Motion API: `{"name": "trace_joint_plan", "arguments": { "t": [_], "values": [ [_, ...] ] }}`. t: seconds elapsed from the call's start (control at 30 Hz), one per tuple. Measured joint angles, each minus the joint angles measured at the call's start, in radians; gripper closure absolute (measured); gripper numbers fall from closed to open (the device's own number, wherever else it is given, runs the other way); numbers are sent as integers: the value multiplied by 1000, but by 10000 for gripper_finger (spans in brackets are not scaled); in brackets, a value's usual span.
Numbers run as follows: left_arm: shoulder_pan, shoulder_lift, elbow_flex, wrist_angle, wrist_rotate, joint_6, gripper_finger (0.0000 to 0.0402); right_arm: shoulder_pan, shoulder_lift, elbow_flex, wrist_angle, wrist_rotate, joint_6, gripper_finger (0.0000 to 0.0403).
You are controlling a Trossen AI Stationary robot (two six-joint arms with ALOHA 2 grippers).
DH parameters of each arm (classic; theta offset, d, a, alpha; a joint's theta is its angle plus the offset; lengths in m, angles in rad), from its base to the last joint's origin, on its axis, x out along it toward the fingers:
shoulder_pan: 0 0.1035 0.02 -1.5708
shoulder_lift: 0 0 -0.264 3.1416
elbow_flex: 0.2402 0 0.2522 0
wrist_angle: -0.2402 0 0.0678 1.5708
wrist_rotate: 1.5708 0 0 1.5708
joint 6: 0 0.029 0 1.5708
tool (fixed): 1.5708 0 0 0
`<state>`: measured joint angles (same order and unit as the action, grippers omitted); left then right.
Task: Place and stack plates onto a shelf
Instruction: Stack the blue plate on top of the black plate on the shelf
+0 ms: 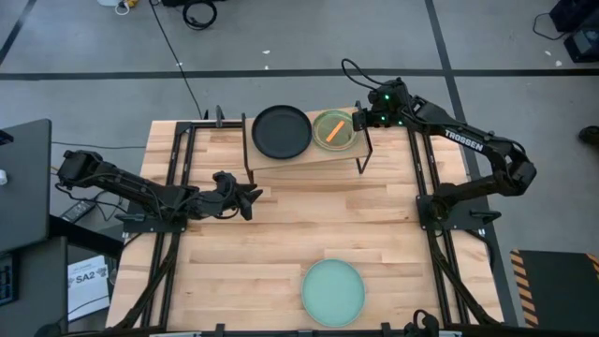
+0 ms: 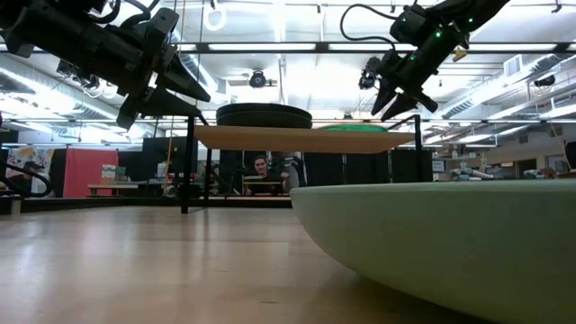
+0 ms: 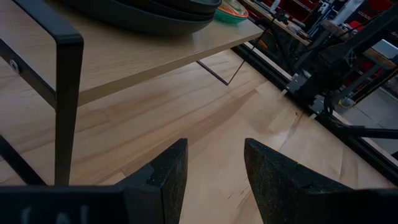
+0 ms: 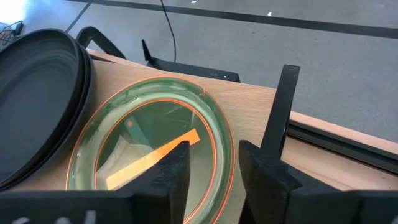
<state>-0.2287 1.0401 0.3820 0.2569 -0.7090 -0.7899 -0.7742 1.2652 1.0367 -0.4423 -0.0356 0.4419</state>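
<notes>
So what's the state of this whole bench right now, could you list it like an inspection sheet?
Surface: wooden tabletop, mostly bare.
Job's things: shelf holds stacked black plates beside a stack of translucent plates, green on top; mint green plate waits on the tabletop.
Clutter: nothing seen.
Grippers: right gripper open at the translucent stack's edge; left gripper open, empty, above the tabletop.
Cables: black cable on the floor.
Surroundings: person behind the table.

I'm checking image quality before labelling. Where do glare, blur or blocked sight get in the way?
Low view: the mint plate looms close and soft, hiding much of the table; ceiling lights backlight the shelf and arms. Left wrist view: the left gripper fills the foreground, fingers blurred. High view: evenly lit, soft shadows.
</notes>
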Motion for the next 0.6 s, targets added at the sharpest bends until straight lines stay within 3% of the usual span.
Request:
{"name": "trace_joint_plan", "arguments": {
  "t": [0.4,0.6],
  "values": [
    [0,0,0,17,5,1,237,0,0,0,-1,-9,-27,247],
    [0,0,0,121,103,75,237,0,-1,0,-1,-9,-28,247]
  ]
}}
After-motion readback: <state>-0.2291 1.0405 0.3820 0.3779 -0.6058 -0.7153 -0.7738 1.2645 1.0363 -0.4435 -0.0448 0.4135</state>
